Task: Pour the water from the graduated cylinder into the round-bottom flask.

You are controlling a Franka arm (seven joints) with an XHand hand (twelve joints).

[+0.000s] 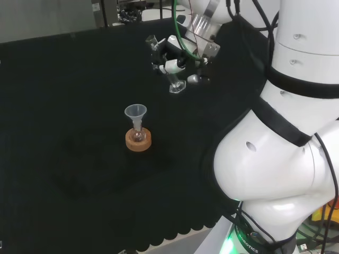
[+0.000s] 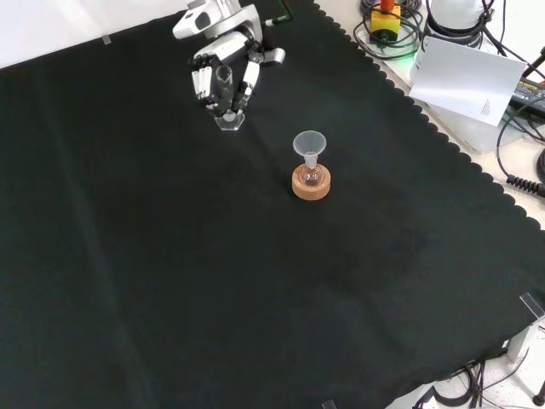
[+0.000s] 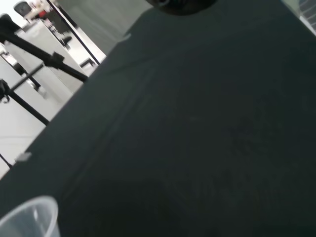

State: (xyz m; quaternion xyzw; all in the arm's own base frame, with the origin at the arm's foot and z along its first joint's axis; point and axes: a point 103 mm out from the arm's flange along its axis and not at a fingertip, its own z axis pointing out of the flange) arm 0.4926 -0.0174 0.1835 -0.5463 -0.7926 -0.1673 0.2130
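In the front view my hand (image 2: pixel 223 72) was curled round the clear graduated cylinder (image 2: pixel 226 95), its hexagonal foot (image 2: pixel 228 122) held clear above the black cloth (image 2: pixel 170 273). To the right stood the small round-bottom flask (image 2: pixel 311 175) on its cork ring (image 2: pixel 310 186), a clear funnel (image 2: pixel 309 145) in its neck. In the head view the cylinder was tilted, its mouth leaning left. My wrist camera caught the funnel's rim.

Funnel (image 3: pixel 27 219) cut by the wrist view's edge; cylinder's (image 2: pixel 226 98) water level too faint to tell
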